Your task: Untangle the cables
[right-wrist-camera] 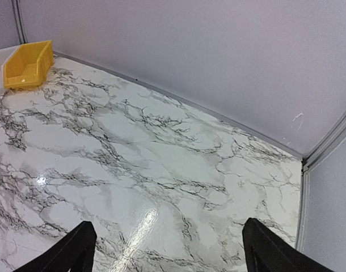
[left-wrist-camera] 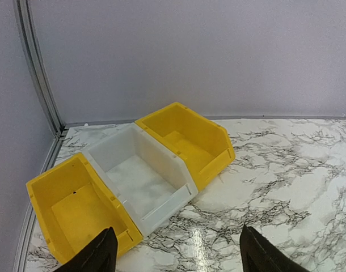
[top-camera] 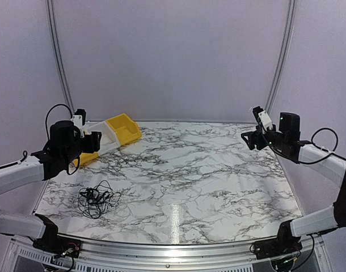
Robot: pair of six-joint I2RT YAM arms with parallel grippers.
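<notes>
Thin black cables (top-camera: 98,199) loosely tangled on glossy marble table (top-camera: 218,187); L tool (left-wrist-camera: 177,231), R tool (right-wrist-camera: 168,225) apart.

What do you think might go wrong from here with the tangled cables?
The cables lie in one small knot of thin loops, so the jaws may pinch several strands together and tighten it. The knot sits towards the table's front left corner; a pull could drag it off. The left wrist camera shows only the bins, not the cables, so that arm approaches blind at first.

Marble table (top-camera: 207,181) carries tangled cables (top-camera: 97,199) and three bins (left-wrist-camera: 167,201)
</notes>
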